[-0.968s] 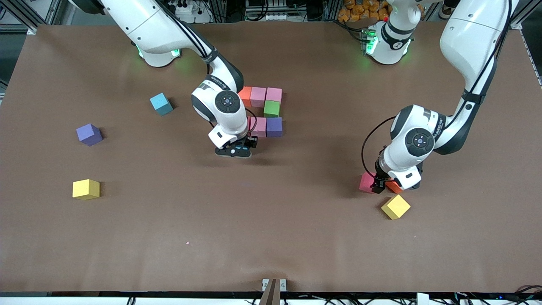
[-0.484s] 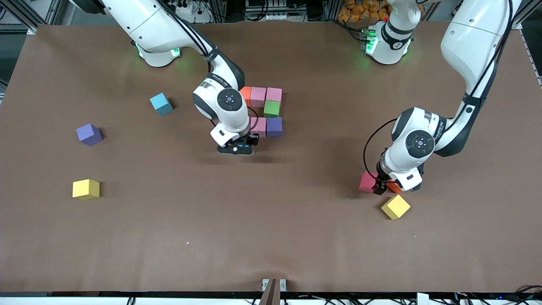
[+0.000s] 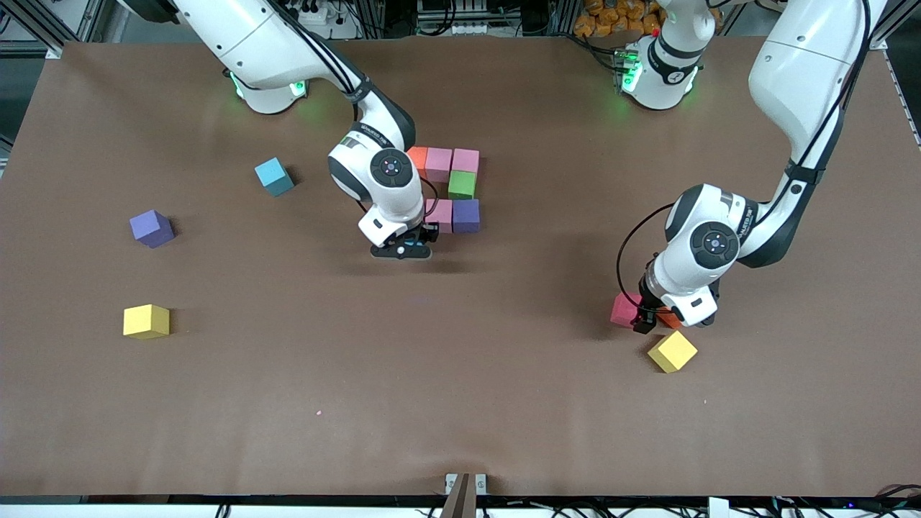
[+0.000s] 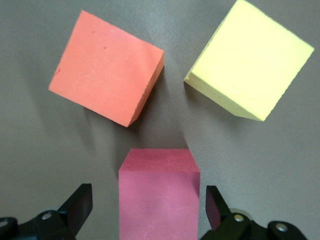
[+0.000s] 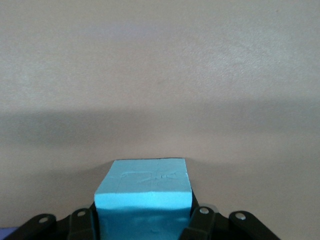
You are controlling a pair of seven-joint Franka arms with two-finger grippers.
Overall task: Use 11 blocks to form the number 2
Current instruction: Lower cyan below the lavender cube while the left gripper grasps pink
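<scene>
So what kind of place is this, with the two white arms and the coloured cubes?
Most likely a robotics research lab. Two white robot arms are bolted along one edge of a brown-covered table, loose foam blocks such as a yellow one lie scattered for practice, and aluminium framing with cables runs along the table's edge by the arms' bases.

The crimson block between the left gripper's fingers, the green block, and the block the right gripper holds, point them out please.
crimson block (image 4: 159, 192), left wrist view, top face.
green block (image 3: 461, 184), front view, top face.
cyan block (image 5: 145, 192), right wrist view, top face, held by the right gripper (image 5: 144, 220).
</scene>
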